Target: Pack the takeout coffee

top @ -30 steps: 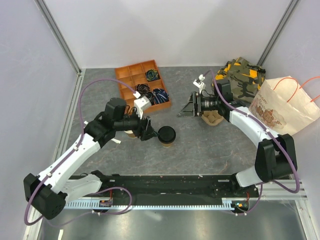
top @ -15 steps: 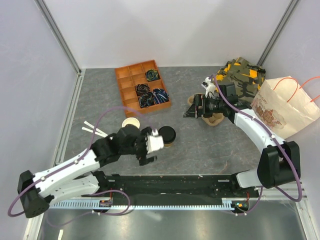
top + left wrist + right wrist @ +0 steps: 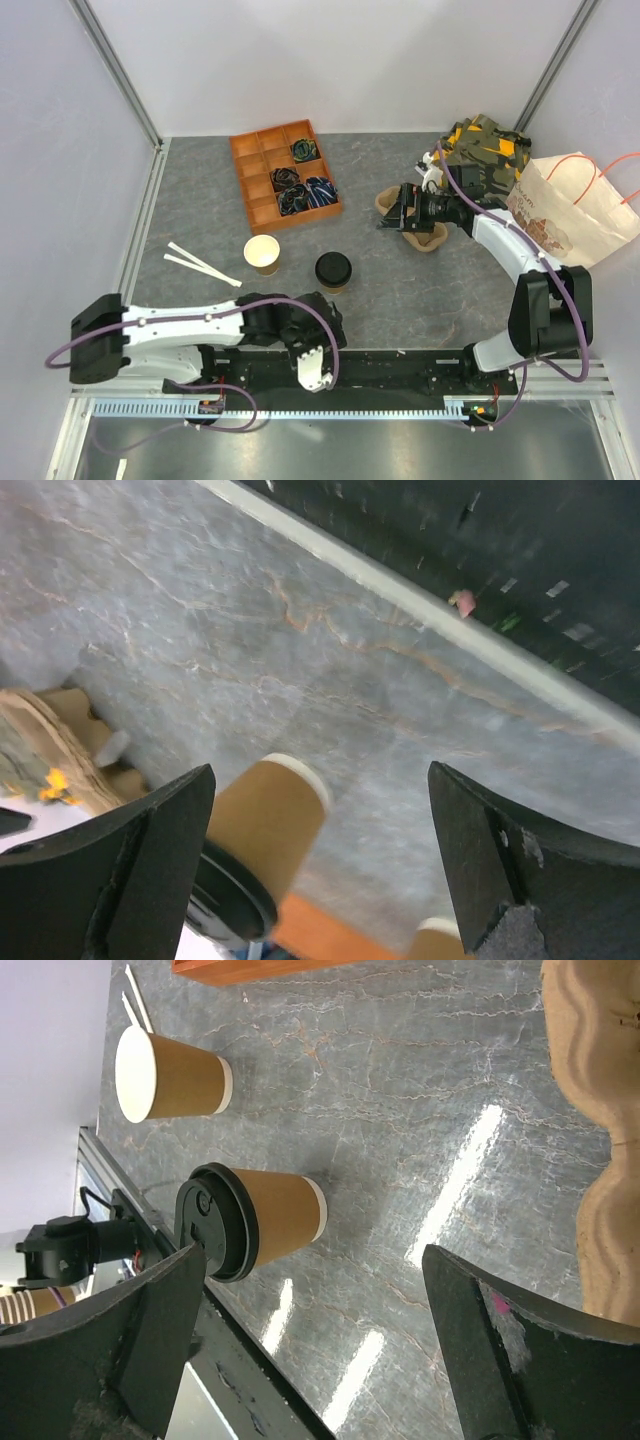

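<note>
Takeout coffee (image 3: pixel 333 271) stands on the bench (image 3: pixel 420 300) near mid-floor, just beside the lidless cup (image 3: pixel 262 253) but not touching it. Black lid is on. Packing not begun: the cup is not in the pulp carrier (image 3: pixel 421 238), which lies well apart to the right, near the paper bag (image 3: pixel 570 215). What is left, by my reading: grasp the cup, carry it over, seat it in a pocket. Cup upright, long axis vertical, lid up, base on the bench (the sideways look in the wrist views comes from camera tilt). Left fingers (image 3: pixel 140 880) spread wide, nothing between them, low by the near rail. Right fingers (image 3: pixel 120 1350) spread wide and empty too, over the carrier.
</note>
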`<state>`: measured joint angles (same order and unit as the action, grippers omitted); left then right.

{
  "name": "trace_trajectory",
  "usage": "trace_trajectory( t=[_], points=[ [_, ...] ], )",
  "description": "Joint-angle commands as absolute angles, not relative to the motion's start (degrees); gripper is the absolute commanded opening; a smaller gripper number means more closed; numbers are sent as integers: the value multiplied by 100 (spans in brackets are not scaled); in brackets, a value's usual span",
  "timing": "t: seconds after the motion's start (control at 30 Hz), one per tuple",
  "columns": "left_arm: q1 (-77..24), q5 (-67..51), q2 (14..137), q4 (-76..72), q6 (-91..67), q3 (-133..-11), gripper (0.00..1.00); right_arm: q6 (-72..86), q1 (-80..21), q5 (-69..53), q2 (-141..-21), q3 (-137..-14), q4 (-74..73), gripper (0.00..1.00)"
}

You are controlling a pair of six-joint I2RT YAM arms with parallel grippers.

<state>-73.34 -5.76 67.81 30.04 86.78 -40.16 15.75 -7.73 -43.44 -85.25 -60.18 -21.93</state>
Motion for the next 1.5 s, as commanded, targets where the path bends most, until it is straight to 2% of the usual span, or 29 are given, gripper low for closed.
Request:
trace_trajectory(
  t=[0.0,0.1,0.2,0.4,1.33,1.47],
  points=[
    [-7400,867,7520,1725,10176,-3825,95,1599,-686,-4649,-8683,-6293,-2153,98],
    [-7400,1247,8083,1057,10266,-3814,94,1652,-650,-4763,-8850,-6354,-2153,98],
    [-7400,1309,8331,783,10283,-3920,82,1679,-615,-4851,-8929,-6381,-2162,98],
    [-7243,1362,8718,686,10503,-3894,68,1705,-563,-4992,-9009,-6390,-2171,98],
    [-5151,1327,10766,-931,11619,-4869,67,1609,-536,-5186,-9141,-6504,-2180,98],
    [-5194,1108,10513,-671,11436,-4843,70,1451,-536,-5133,-9141,-6697,-2355,98]
  ],
)
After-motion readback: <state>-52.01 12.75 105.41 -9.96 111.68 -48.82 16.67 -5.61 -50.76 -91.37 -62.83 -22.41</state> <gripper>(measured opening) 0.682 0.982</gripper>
